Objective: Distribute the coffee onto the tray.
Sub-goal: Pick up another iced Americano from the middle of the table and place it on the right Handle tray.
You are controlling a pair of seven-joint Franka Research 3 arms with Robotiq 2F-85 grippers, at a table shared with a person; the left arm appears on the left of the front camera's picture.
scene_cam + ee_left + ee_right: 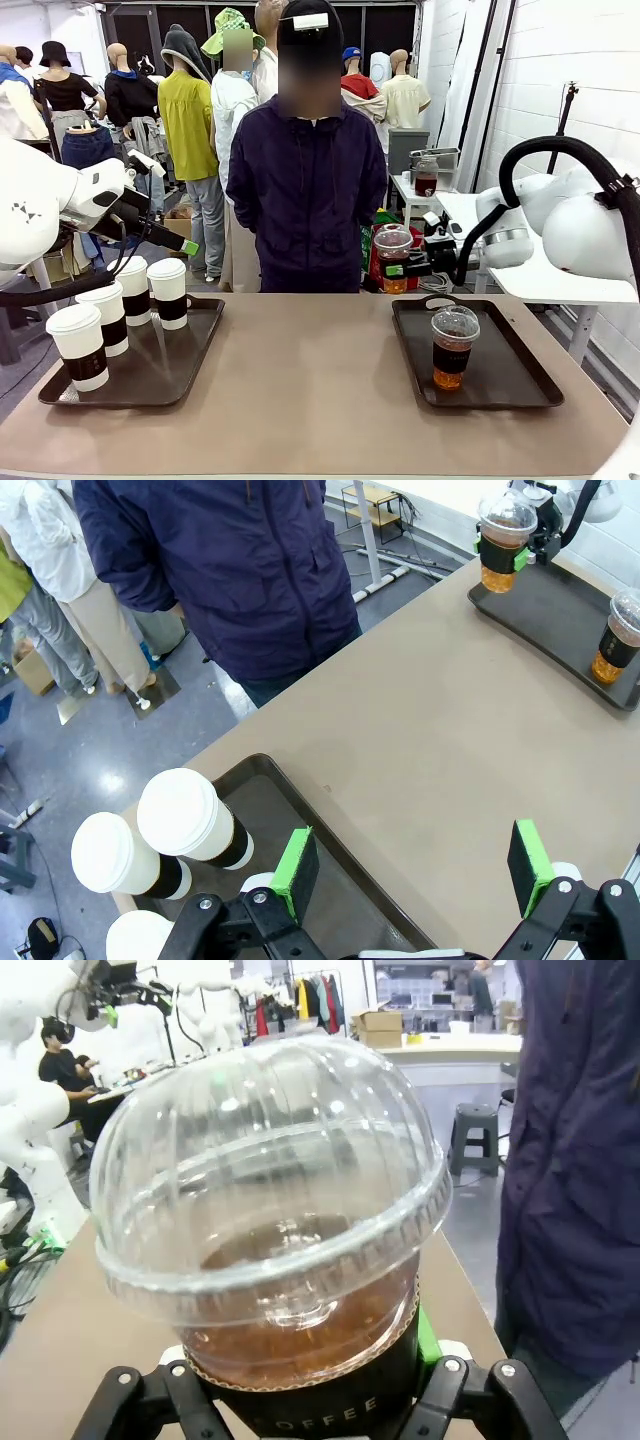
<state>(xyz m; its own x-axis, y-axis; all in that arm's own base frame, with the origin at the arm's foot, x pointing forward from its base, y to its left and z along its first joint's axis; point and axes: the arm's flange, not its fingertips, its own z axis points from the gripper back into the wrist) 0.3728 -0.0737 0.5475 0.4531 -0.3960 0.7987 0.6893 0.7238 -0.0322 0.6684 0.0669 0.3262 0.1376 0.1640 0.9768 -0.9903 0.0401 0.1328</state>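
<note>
Four white lidded coffee cups with dark sleeves (168, 293) stand on the left tray (195, 345); three of them (190, 818) show in the left wrist view. My left gripper (185, 245) (412, 865) hovers open above that tray, nothing between its green pads (295, 870). My right gripper (393, 268) (505, 555) (320, 1400) is shut on a clear dome-lidded cup of amber coffee (392, 250) (270, 1230), held in the air over the far left corner of the right tray (510, 385) (545, 605). The second clear cup (454, 346) (618, 638) stands on that tray.
A person in a dark blue jacket (308, 190) stands at the far edge, arms down. The brown tabletop (310, 390) stretches bare between the two trays. A white side table (540, 275) sits behind the right arm.
</note>
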